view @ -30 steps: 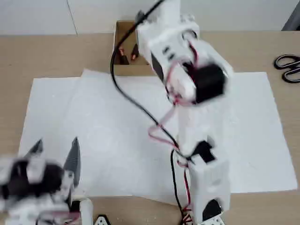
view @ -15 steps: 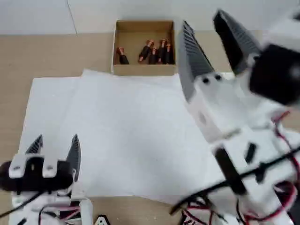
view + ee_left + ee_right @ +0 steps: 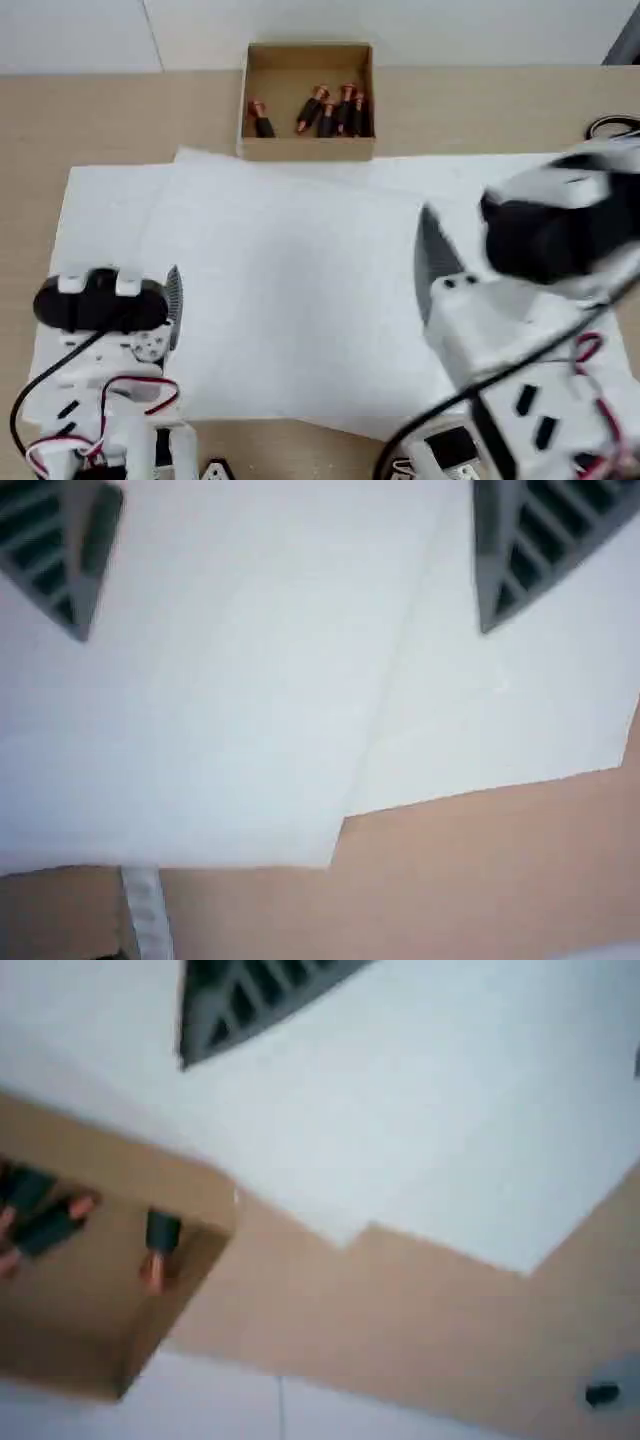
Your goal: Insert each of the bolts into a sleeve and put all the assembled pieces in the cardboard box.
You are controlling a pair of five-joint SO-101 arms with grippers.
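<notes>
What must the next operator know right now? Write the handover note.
Left gripper: open, empty, over the paper on the left.
Right gripper: open, empty, over the paper on the right.
Pieces: about five assembled, all lying in the box beyond the paper.
Done: every piece in view is boxed.
Left: apparently nothing but parking the arms.
</notes>
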